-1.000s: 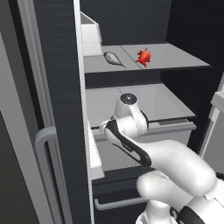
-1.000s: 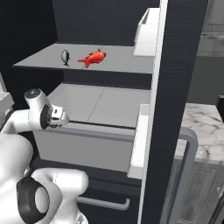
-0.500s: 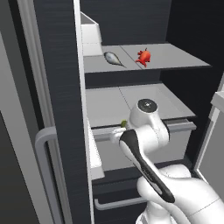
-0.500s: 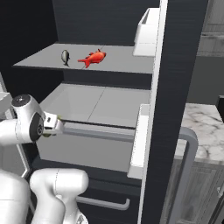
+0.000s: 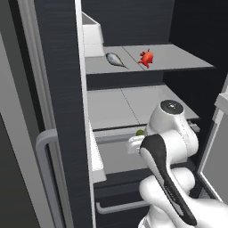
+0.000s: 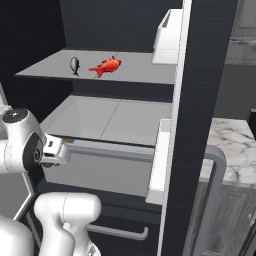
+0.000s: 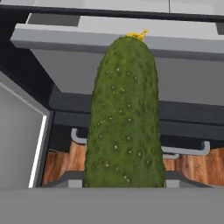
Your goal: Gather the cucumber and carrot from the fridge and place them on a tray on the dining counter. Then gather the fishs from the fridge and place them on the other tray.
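The cucumber (image 7: pixel 124 118), dark green and bumpy with a yellow tip, stands lengthwise in the hand view, and my gripper (image 5: pixel 139 136) is shut on it. The hand hangs in front of the open fridge (image 5: pixel 58 89), level with the drawer front below the lower shelf. A sliver of the cucumber's green (image 5: pixel 140 132) peeks out above the hand. On the upper shelf lie the two fishs: the silver-grey one (image 5: pixel 115 59) (image 6: pixel 74 65) and the red-orange one (image 5: pixel 146 57) (image 6: pixel 106 66). The dining counter (image 6: pixel 231 145) shows at the right. Carrot and trays are out of view.
A white bin (image 5: pixel 92 39) (image 6: pixel 167 37) sits in the door rack at upper-shelf height. The black fridge door edge (image 6: pixel 200 125) with its grey bar handle (image 6: pixel 212 200) stands close on the right. A lower drawer with a grey handle (image 7: pixel 140 148) lies below the hand.
The arm has swung rightward in the left base view, carrying the cucumber away from the fridge. The fishs have not moved.
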You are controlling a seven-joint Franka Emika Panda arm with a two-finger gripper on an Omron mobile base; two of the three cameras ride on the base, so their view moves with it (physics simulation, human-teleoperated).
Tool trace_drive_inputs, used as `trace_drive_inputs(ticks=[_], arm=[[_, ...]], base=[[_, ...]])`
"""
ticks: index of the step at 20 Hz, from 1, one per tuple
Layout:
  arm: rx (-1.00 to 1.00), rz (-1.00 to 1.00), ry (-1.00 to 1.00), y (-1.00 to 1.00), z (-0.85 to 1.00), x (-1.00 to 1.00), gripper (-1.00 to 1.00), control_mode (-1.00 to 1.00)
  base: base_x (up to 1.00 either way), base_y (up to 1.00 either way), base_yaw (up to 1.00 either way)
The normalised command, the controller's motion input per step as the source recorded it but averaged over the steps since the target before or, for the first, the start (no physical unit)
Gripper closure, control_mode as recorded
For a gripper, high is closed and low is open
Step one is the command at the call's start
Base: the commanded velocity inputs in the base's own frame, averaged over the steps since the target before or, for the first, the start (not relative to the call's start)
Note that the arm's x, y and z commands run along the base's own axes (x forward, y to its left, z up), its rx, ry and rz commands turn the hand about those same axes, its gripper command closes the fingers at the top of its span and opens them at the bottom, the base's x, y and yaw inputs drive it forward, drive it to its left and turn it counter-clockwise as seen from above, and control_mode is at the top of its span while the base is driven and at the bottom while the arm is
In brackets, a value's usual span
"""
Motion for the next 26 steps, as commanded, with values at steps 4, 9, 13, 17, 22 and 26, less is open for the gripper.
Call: trace_drive_inputs(ticks=[4, 9, 13, 17, 22, 26], arm=[[0.01, -0.04, 0.09, -0.22, 0.27, -0.85, 1.00, -1.00], [0.00, -0.04, 0.06, -0.22, 0.10, -0.88, 1.00, -1.00], [0.00, -0.04, 0.00, -0.20, -0.02, -0.95, 1.00, -1.00], [0.00, -0.04, 0.00, -0.04, 0.00, -0.47, 1.00, -1.00], [0.00, 0.00, 0.00, 0.00, 0.00, 0.00, 1.00, -1.00], [0.00, 0.00, 0.00, 0.00, 0.00, -0.07, 1.00, -1.00]], base=[[0.00, 0.00, 0.00], [0.00, 0.00, 0.00], [0.00, 0.00, 0.00], [0.00, 0.00, 0.00], [0.00, 0.00, 0.00], [0.00, 0.00, 0.00]])
